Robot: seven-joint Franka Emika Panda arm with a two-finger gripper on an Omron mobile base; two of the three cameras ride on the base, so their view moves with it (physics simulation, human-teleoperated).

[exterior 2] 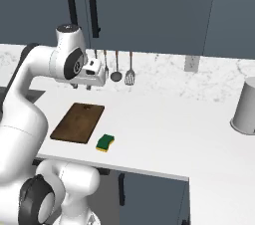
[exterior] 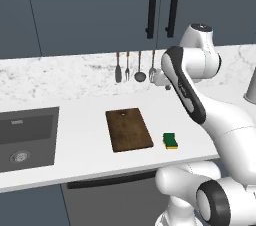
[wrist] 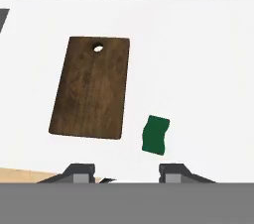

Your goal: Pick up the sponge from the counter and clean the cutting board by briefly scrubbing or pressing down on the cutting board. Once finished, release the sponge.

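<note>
Left base: sponge (exterior: 170,140) on bench (exterior: 85,155) just right of board (exterior: 128,129) | Right base: jaws high near the backsplash, well above sponge (exterior 2: 105,143) | Hand: jaws empty, open; sponge (wrist: 156,135) between them, far below.

Quick count of what's out here: one cutting board (exterior: 129,129) lying flat on the tabletop (exterior: 80,155), with one small hole near its back short edge. One sponge (exterior: 170,140), just right of the cutting board and not touching it. One sink (exterior: 26,139), well left of the cutting board. Four utensils (exterior: 134,66) hanging in a row on the wall behind the cutting board. Two dark cabinet handles (exterior: 162,6) side by side above those. One grey canister (exterior 2: 246,107) far right of the cutting board, and one wall outlet (exterior 2: 190,62).
</note>
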